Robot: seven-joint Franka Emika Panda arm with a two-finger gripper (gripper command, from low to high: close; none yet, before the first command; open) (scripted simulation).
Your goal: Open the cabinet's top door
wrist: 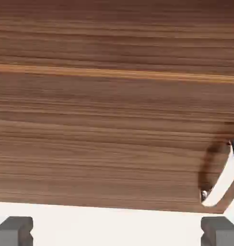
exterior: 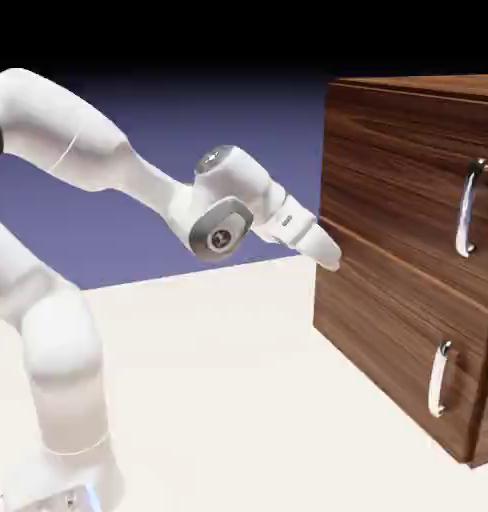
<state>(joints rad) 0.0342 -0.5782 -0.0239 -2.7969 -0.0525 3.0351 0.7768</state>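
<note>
The supporting surface is a flat, plain off-white table [exterior: 218, 380]. The robot's base [exterior: 68, 480] rests on it at the exterior view's lower left. The cabinet [exterior: 408, 200] stands at the right.

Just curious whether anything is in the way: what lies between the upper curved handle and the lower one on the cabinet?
Only dark wood front and the seam between the two panels lie between the upper handle and lower handle, as the exterior view shows.
</note>
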